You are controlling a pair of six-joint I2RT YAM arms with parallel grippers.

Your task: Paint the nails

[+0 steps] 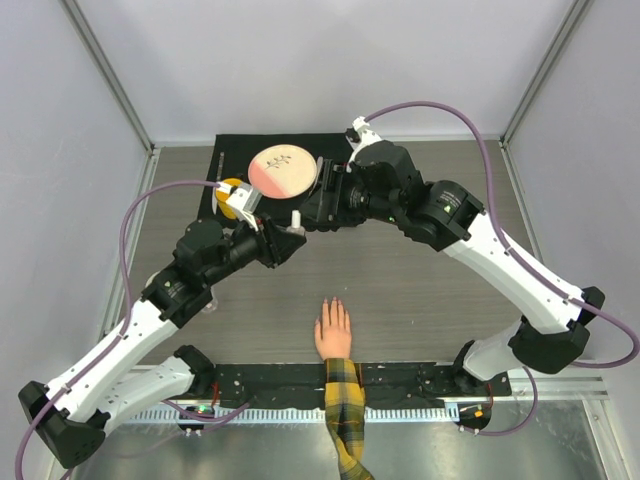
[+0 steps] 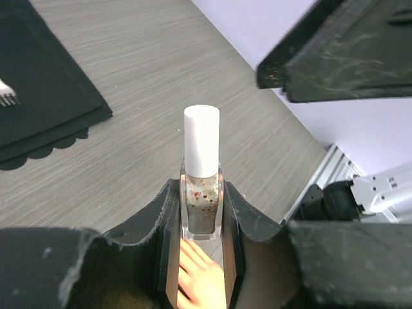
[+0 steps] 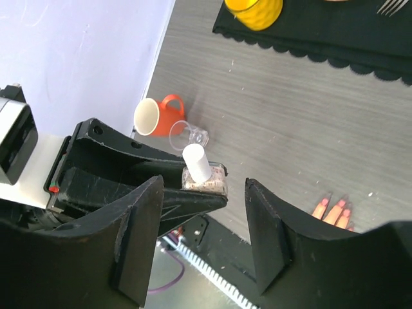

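Note:
A flesh-coloured hand (image 1: 333, 332) with a yellow-and-black plaid sleeve (image 1: 345, 405) lies flat at the near middle of the table. Its pink nails (image 3: 335, 207) show at the fingertips, which point to the back of the table. My left gripper (image 2: 201, 193) is shut on a small clear bottle (image 2: 201, 199) of speckled polish, held upright with its white cap (image 2: 201, 140) on, above the table beyond the hand. My right gripper (image 3: 204, 198) is open, its jaws near the bottle (image 3: 205, 175) and apart from it. In the top view both grippers (image 1: 285, 240) (image 1: 306, 214) meet over the bottle (image 1: 298, 218).
A black mat (image 1: 232, 152) at the back holds a pink-and-cream plate (image 1: 283, 170), a yellow cup (image 1: 229, 196) and a fork (image 3: 394, 6). An orange cup (image 3: 157, 116) and a clear glass (image 3: 188, 134) stand at the left by the left arm.

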